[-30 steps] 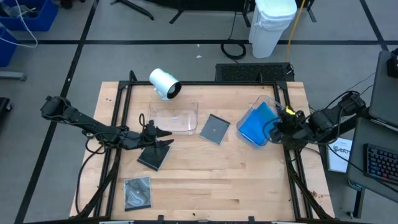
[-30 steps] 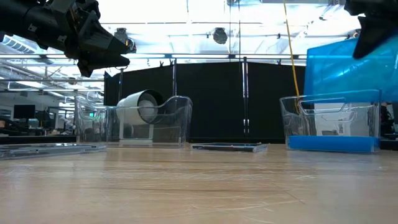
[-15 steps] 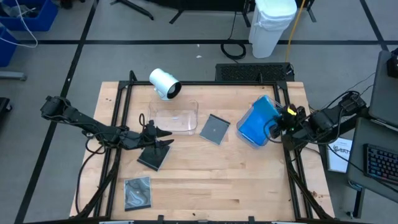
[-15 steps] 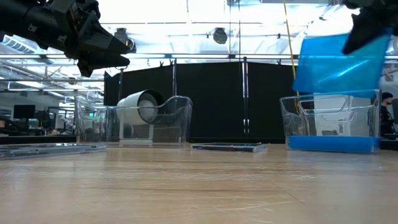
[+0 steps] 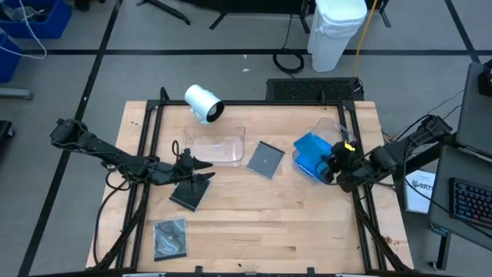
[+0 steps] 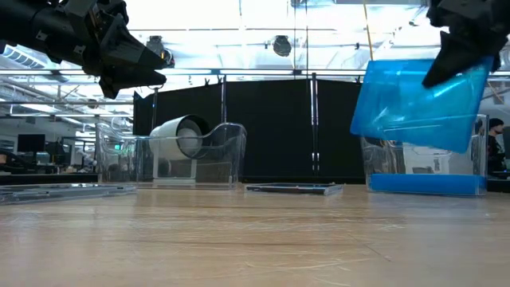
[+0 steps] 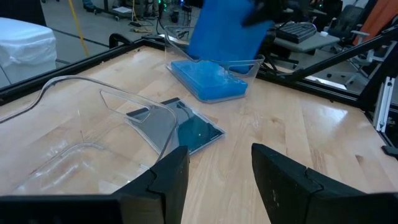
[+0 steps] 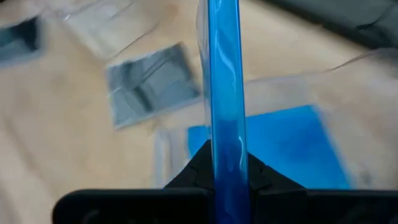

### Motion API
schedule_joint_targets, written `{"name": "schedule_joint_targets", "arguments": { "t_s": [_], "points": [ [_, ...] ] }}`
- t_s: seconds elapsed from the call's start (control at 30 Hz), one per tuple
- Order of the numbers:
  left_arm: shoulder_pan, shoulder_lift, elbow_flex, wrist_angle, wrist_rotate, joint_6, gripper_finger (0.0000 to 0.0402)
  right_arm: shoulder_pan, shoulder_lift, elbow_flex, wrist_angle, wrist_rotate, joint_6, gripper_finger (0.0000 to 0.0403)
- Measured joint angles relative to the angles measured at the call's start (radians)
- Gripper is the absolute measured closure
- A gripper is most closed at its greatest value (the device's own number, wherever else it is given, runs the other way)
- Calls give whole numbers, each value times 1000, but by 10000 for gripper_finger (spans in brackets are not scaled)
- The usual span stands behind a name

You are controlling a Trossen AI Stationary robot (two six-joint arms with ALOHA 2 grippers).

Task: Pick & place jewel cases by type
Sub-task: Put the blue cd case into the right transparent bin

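- The right gripper (image 5: 339, 164) is clamped on a blue jewel case (image 6: 418, 104), its fingers pinching the case edge-on in the right wrist view, with the case carried tilted in the air
- Directly under and just past the held case sits the right-hand clear tray (image 6: 422, 159), with more blue case (image 7: 208, 78) lying flat on its floor; the tray lies below the gripper, so I judge the coming move to be a short lowering and flattening, not a long carry
- The held case's flat face hangs steeply and slanted, while the tray floor is level, so the case must swing toward flat to drop onto the stack
- Beyond the tray toward table centre lies a grey case (image 5: 266, 159), flat on the wood between the two trays
- Farther off, the left gripper (image 5: 201, 169) waits with fingers spread, above a dark case (image 5: 191, 194), near the left clear tray (image 5: 217, 148)
- Another grey case (image 5: 170, 237) lies by the near-left corner
- The white cylinder (image 5: 203, 103) lies at the far side
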Motion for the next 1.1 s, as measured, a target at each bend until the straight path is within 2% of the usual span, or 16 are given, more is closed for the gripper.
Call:
{"name": "schedule_joint_targets", "arguments": {
  "t_s": [0.23, 0.37, 0.5, 0.77, 0.93, 1.1],
  "points": [
    [0, 0, 0, 0, 0, 0, 222, 8, -2, -57, 268, -140, -142, 392],
    [0, 0, 0, 0, 0, 0, 222, 22, -17, -57, 350, -161, -191, 394],
    [0, 0, 0, 0, 0, 0, 222, 34, -21, -57, 346, -141, -159, 393],
    [0, 0, 0, 0, 0, 0, 222, 34, 7, -57, 332, 5, -81, 393],
    [0, 0, 0, 0, 0, 0, 222, 31, 80, -57, 362, 19, -11, 393],
    [0, 0, 0, 0, 0, 0, 222, 31, 189, -57, 457, 3, -22, 392]
  ]
}}
